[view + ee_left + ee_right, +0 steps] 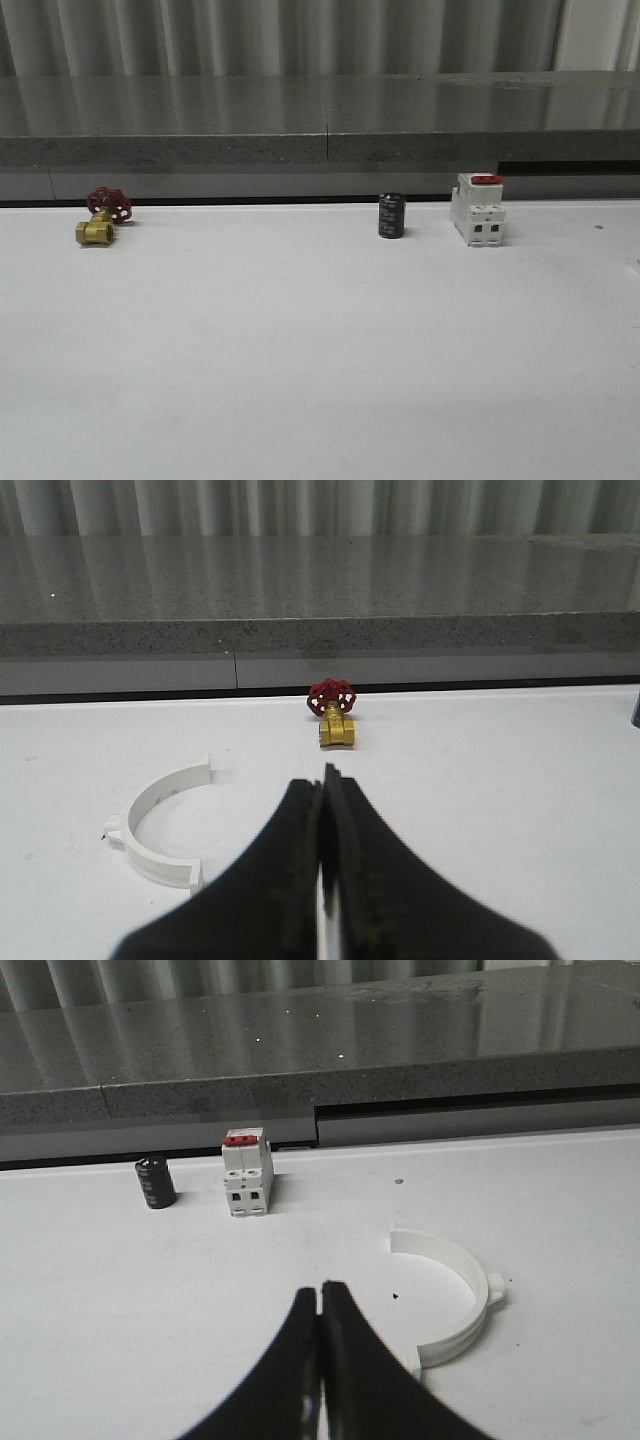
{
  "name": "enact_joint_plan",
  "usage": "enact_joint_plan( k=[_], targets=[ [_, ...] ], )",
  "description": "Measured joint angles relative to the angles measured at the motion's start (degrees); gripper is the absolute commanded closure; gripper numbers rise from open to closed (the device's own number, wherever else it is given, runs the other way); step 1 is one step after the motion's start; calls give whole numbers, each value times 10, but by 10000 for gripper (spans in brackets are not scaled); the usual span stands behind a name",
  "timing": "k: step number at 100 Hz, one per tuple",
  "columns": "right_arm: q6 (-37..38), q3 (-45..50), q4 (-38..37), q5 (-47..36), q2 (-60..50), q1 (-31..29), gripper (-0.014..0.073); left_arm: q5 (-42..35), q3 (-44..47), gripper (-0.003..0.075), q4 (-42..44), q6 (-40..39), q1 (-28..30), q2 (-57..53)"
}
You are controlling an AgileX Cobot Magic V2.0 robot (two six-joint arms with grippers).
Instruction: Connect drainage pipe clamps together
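Note:
One white half-ring drainage pipe clamp [160, 825] lies flat on the white table, just beside my left gripper [323, 780] and apart from it. That gripper is shut with nothing between its black fingers. A second white half-ring clamp [455, 1295] lies on the table beside my right gripper [320, 1292], its near end partly hidden behind a finger. The right gripper is also shut and holds nothing. The two clamp halves lie apart, each in a different wrist view.
A brass valve with a red handwheel [103, 215] sits at the back left of the table. A black cylinder [391, 216] and a white breaker with a red top [478, 209] stand at the back right. A grey ledge [320, 120] runs behind the table.

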Motion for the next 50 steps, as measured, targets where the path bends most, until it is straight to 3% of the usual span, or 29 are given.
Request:
enact_joint_plan(
  k=[19,50],
  targets=[
    [0,0,0,0,0,0,662,-1,0,741,0,0,0,0],
    [0,0,0,0,0,0,662,-70,0,741,0,0,0,0]
  ],
)
